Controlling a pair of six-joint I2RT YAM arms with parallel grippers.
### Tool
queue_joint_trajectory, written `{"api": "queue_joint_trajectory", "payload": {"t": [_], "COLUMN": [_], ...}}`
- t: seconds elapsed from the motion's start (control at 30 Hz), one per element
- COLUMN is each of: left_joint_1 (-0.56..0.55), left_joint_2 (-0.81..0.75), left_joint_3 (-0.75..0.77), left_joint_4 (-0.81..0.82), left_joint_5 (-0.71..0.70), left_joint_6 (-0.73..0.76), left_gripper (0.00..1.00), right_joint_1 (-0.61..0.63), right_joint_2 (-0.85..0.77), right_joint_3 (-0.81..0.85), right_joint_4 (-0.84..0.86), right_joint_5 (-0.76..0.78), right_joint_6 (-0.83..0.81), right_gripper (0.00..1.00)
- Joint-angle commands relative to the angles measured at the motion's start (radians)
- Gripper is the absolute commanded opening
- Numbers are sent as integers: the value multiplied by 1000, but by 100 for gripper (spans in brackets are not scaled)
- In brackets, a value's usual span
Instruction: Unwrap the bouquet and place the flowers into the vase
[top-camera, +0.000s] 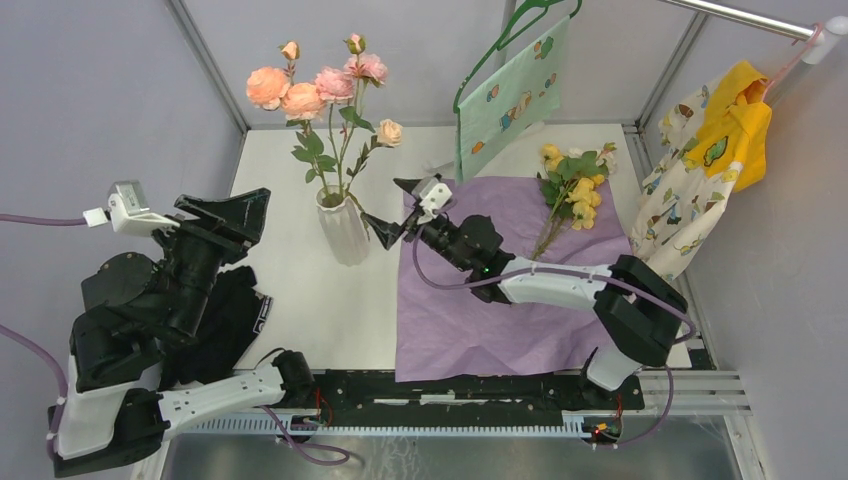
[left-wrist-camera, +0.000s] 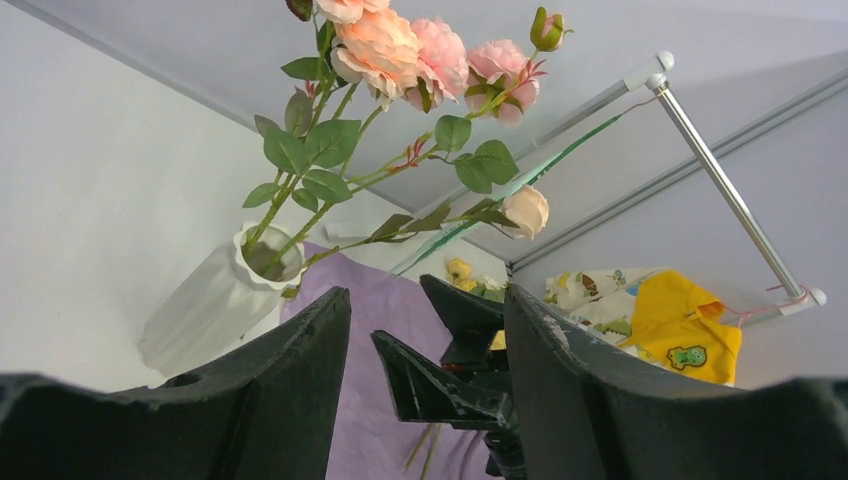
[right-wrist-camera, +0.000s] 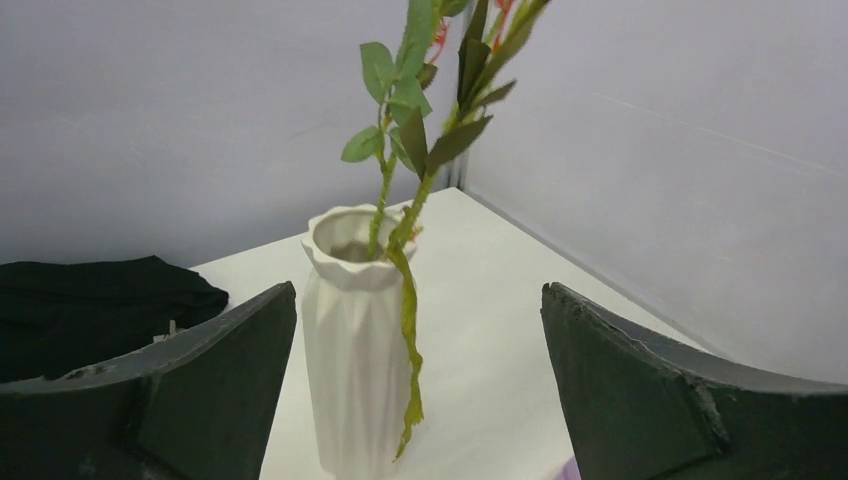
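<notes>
The white ribbed vase (top-camera: 343, 230) stands left of centre and holds pink and peach flowers (top-camera: 318, 85) on leafy stems. A limp green strip (right-wrist-camera: 408, 330) hangs over its rim. The bouquet is undone: its purple paper (top-camera: 500, 300) lies flat on the table. A spray of yellow flowers (top-camera: 570, 195) rests on the paper's far right part. My right gripper (top-camera: 385, 203) hovers just right of the vase (right-wrist-camera: 350, 350), open and empty (right-wrist-camera: 420, 300). My left gripper (top-camera: 258, 222) is raised at the left, pointing towards the vase (left-wrist-camera: 205, 305), open with nothing held (left-wrist-camera: 430, 300).
A mint-green patterned cloth (top-camera: 510, 95) hangs on a hanger behind the paper. Yellow and patterned clothes (top-camera: 720, 150) hang from a rail (top-camera: 740, 15) at the right. A black cloth (top-camera: 230, 320) lies under my left arm. Grey walls enclose the table.
</notes>
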Motion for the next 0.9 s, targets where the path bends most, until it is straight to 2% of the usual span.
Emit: {"api": "queue_joint_trajectory", "payload": {"t": [0.0,0.17,0.23,0.27,0.37,0.53,0.63,0.73,0.87], "left_joint_1": [1,2,2,2,1,2,2,1,3], "left_joint_2": [14,50,69,80,112,142,143,136,122], "left_joint_3": [-26,-72,-87,-91,-99,-121,-134,-143,-159], "left_joint_4": [51,59,67,68,82,128,142,141,142], "left_joint_5": [-36,-49,-46,-41,-25,29,47,50,55], "left_joint_6": [42,64,66,67,71,88,91,95,109], "left_gripper": [65,65,65,65,64,63,63,63,64], "right_joint_1": [-1,-18,-66,-110,-308,-547,-613,-646,-666], "right_joint_2": [-143,-286,-328,-341,-313,-159,-29,89,171], "right_joint_3": [-119,-225,-232,-215,-125,32,155,246,262], "right_joint_4": [30,-159,-284,-401,-700,-883,-975,-1040,-1068], "right_joint_5": [172,605,728,766,717,546,470,428,393], "right_joint_6": [7,-23,32,102,300,371,385,402,432], "right_gripper": [97,89,83,75,60,58,54,44,42]}}
